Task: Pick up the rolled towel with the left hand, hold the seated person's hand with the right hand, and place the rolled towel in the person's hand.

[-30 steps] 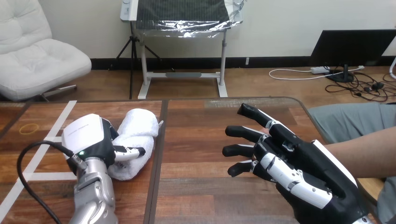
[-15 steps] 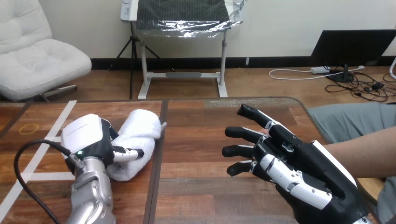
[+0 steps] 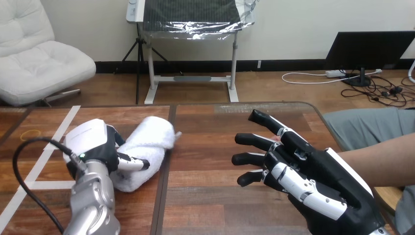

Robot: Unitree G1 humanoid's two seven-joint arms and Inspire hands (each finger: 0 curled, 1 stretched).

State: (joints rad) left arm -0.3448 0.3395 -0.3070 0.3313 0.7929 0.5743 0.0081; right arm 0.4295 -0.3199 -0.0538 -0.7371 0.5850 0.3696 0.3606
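One gap decides the coming move. The rolled towel (image 3: 149,147) lies on the left part of the table (image 3: 210,152), its long axis slanting from near-left to far-right. The left hand (image 3: 95,144) has its fingers curled round it. The right hand (image 3: 313,176), fingers straight and spread, is over the person's forearm (image 3: 384,156), well apart from the towel. Whether hand and forearm touch I cannot tell.

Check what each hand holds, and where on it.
Left hand grips the towel round its near half, fingers curled over it. Right hand: open, holding nothing.
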